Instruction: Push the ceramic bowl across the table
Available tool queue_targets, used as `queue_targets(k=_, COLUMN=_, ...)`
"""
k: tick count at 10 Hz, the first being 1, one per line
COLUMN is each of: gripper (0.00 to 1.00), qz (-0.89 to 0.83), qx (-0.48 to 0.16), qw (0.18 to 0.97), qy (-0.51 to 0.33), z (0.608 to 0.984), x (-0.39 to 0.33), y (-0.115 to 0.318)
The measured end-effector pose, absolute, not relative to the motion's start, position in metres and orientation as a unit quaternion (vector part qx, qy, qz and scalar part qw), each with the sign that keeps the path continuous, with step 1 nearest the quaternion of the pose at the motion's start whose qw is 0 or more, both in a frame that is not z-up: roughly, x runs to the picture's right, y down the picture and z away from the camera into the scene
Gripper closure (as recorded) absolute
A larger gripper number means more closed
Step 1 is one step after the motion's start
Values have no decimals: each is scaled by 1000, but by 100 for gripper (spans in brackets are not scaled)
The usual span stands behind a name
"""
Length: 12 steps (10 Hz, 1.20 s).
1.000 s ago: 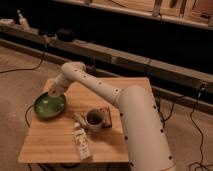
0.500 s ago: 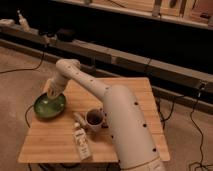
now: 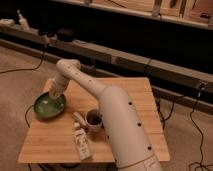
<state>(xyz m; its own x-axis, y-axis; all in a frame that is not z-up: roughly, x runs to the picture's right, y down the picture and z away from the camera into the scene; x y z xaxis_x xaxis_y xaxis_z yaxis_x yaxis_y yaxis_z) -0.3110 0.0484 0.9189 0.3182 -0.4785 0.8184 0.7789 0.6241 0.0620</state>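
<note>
Green and glossy, the ceramic bowl (image 3: 49, 106) sits on the wooden surface (image 3: 135, 95) close to its left edge as the camera sees it. The gripper (image 3: 55, 93) hangs at the bowl's far-right rim, touching it or just above it; which one cannot be told, nor whether the gripper, which is closed, is holding anything.

What matters for the push is that the bowl lies to the near-left of the gripper. A shove from this spot would probably drive the bowl toward the edge beside it, where little wood is left. The long free run lies right of the bowl, so the gripper would likely do better coming round to the bowl's left side, or hooking the rim and dragging. A white mug (image 3: 93, 119) stands to the near-right of the bowl, with a small carton (image 3: 81, 141) nearer the camera; a path along the far side looks safer.
</note>
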Motion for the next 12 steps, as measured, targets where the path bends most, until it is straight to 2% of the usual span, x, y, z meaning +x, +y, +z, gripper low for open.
queue_targets(k=6, gripper=100, qz=-385, qx=-217, qw=800, qy=-406, z=938, x=-293, y=74)
queue_targets(k=12, gripper=100, qz=-321, qx=-268, qw=855, qy=-306, z=953, x=-233, y=70)
